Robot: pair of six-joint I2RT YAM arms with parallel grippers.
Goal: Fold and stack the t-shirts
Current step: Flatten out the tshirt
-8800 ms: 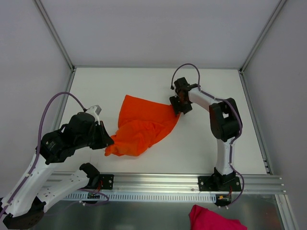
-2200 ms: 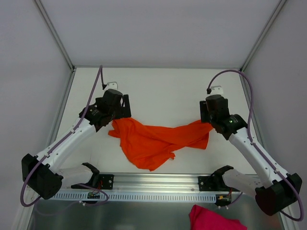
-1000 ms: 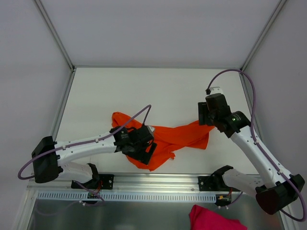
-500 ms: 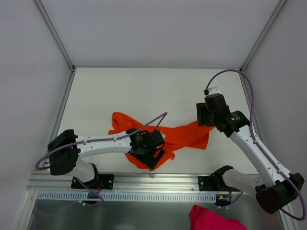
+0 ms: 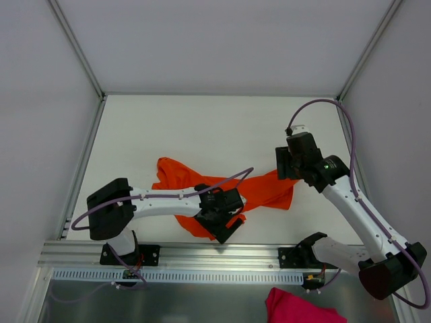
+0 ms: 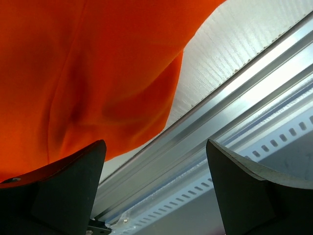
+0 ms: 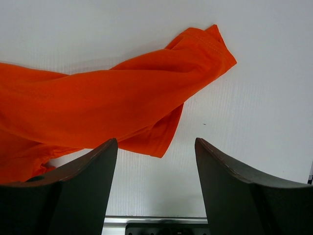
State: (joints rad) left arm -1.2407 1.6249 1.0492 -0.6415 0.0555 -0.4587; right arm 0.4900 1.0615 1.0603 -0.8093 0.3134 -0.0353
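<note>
From above there are two arms, one orange t-shirt (image 5: pixel 264 190) and one pink cloth (image 5: pixel 300 306). The t-shirt lies crumpled and stretched sideways on the near half of the white table (image 5: pixel 202 121), well apart from its far, left and right edges, its lowest fold just short of the aluminium rail (image 5: pixel 222 254) along the near edge. The pink cloth lies beyond that rail, off the table, toward the right. Against half a second ago, the left gripper (image 5: pixel 225 219) has slid further right along the t-shirt's near fold, while the right gripper (image 5: pixel 286 163) has hardly shifted from the garment's right end. The cloth itself lies much as it did. In the left wrist view the left gripper (image 6: pixel 154 188) is released, its two fingers (image 6: pixel 63 181) wide apart with nothing between them. The t-shirt (image 6: pixel 88 73) is beyond them, its hem beside the rail (image 6: pixel 220 112). In the right wrist view the right gripper (image 7: pixel 156 183) is likewise released, holding nothing. One sleeve end of the t-shirt (image 7: pixel 122 103) lies flat ahead, with bare white table to its right.
</note>
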